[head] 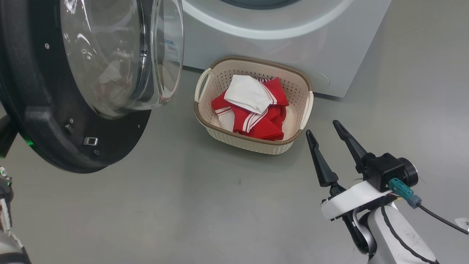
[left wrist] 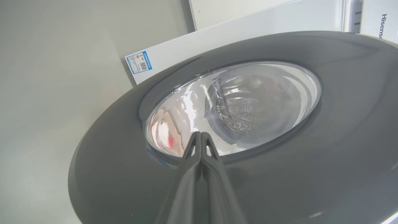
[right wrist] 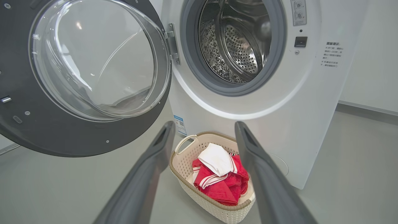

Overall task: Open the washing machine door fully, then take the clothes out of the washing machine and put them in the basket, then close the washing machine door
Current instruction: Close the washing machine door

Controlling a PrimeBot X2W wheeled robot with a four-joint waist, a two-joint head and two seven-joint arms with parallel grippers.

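You had the red-and-white clothes (head: 267,124) lying in the cream perforated plastic basket (head: 256,145) before the white front-loading washing machine (head: 293,47), its black-framed round glass door (head: 44,121) swung wide, your right claw (head: 322,127) spread and empty, your left claw (left wrist: 201,134) pressed closed on nothing.

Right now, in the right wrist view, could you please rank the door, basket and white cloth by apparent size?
1. The door, by far the largest.
2. The basket.
3. The white cloth, lying in the basket.
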